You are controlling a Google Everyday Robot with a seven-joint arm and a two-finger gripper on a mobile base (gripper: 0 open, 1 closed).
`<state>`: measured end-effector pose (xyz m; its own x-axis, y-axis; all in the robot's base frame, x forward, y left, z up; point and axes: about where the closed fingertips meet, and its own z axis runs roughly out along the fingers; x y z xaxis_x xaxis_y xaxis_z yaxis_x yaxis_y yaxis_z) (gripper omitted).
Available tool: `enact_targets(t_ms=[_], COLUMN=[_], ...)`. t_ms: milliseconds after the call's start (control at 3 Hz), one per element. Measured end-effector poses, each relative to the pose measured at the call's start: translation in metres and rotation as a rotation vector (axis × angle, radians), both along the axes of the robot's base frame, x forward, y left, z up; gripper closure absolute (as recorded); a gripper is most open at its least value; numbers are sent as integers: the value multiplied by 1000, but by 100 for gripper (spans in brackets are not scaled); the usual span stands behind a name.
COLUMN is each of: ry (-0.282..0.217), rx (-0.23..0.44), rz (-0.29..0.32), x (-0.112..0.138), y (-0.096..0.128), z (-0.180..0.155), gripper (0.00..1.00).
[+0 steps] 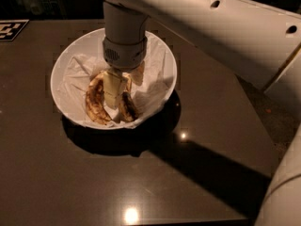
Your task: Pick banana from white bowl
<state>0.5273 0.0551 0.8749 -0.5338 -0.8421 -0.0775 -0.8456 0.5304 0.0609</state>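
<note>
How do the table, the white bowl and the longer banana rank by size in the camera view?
Largest to smallest:
table
white bowl
longer banana
The gripper is down in the bowl, beside that banana.

We see a dim room, lit from above. The gripper (114, 91) hangs low in the bright white bowl (66, 65). Right of the gripper and nearer us, the arm (211, 27) lays a long dark shadow (211, 173) on the shiny table (47, 173). Two small glare spots (130, 215) shine there too.

A dark, glossy worktop (70, 182) mirrors two bright light spots (131, 215), with a black-and-white marker (10, 29) at its far-left corner.
</note>
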Motion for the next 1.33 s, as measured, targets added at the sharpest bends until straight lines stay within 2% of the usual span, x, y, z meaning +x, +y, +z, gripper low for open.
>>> enact_targets(t_ms=[333,667,1000,1333], ry=[24,63,109,134], rx=[13,25,40,40], rz=[3,1,-13,-14], x=[4,9,14,17], y=[1,3,1,2], z=[-4,-14,-28,-32], gripper=[31,39,41,55])
